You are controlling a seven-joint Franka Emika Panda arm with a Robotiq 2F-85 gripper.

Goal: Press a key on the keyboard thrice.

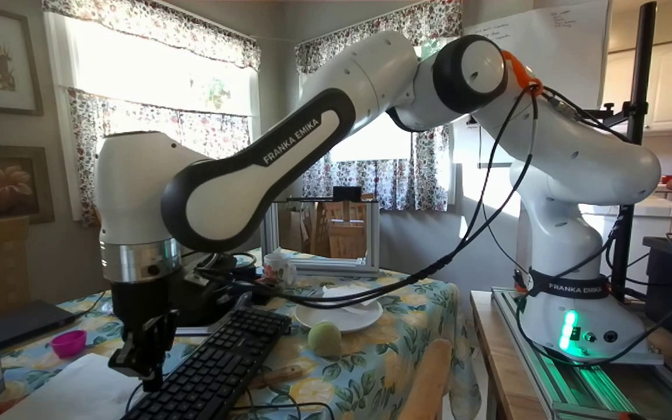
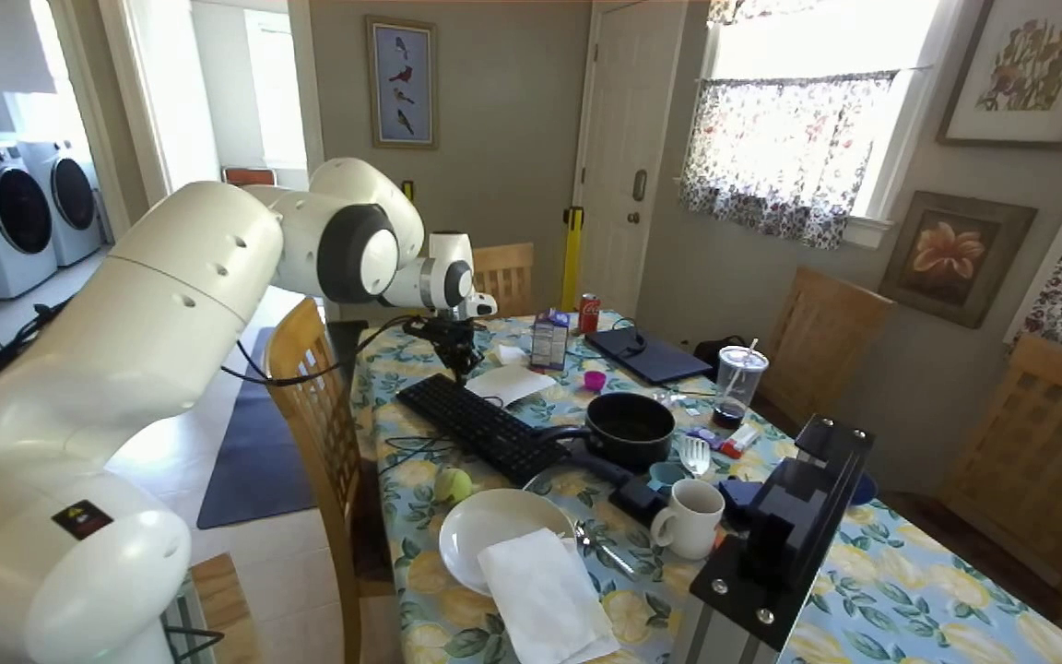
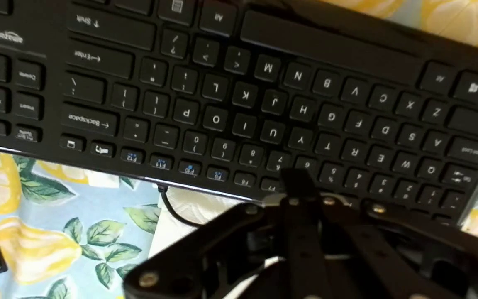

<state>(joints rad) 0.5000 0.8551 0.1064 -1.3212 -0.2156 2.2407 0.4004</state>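
Note:
The black keyboard [image 1: 219,364] lies flat on the flowered tablecloth. It also shows in an exterior view [image 2: 485,426] and fills much of the wrist view [image 3: 222,89], with its letters upside down. My gripper [image 1: 152,382] points down at the keyboard's long edge on the function-key side. In the wrist view the fingertips [image 3: 299,182] are together with nothing between them. They cover part of the 6 and 7 keys and the function row. Whether the tips touch a key or hover just above cannot be told. The gripper also shows in an exterior view [image 2: 460,369].
A black pan [image 2: 631,429] stands beside the keyboard with its handle over the keyboard's end. A green ball [image 1: 324,339] and a white plate [image 1: 342,318] lie near it. White paper [image 1: 73,388] lies under the gripper side. A carton [image 2: 549,341] and mug [image 2: 690,518] stand farther off.

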